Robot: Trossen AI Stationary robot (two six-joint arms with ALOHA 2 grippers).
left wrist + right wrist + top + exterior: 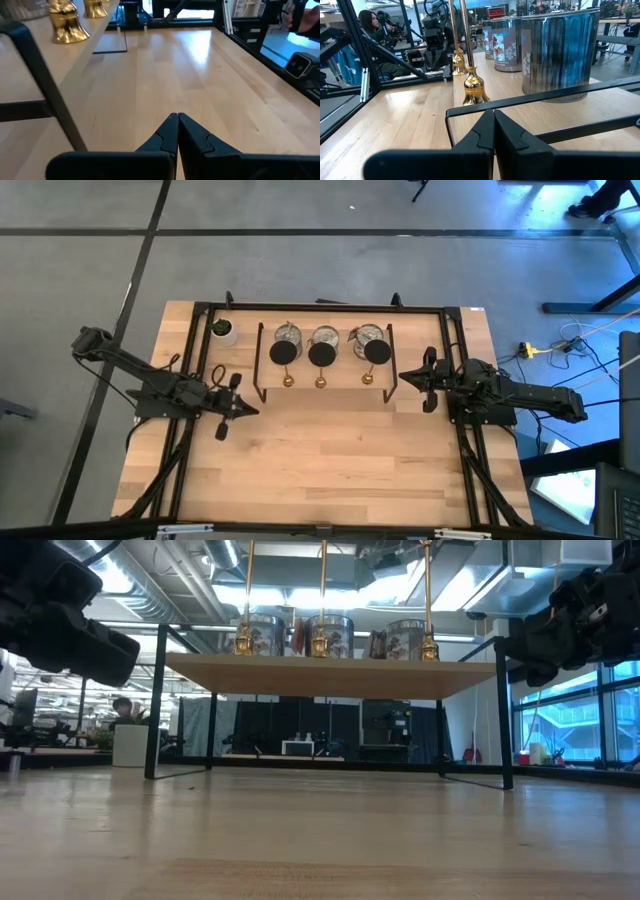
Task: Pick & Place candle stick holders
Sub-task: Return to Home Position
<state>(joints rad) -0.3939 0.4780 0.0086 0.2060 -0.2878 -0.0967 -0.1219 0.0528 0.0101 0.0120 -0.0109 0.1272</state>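
Three slim gold-brass stemmed candle holders stand on the black wire rack, three squat silvery round cups behind. Left pincer and right pincer flank it, both pinched tight, empty.

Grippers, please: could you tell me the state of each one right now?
Left gripper: closed, holding nothing.
Right gripper: closed, holding nothing.
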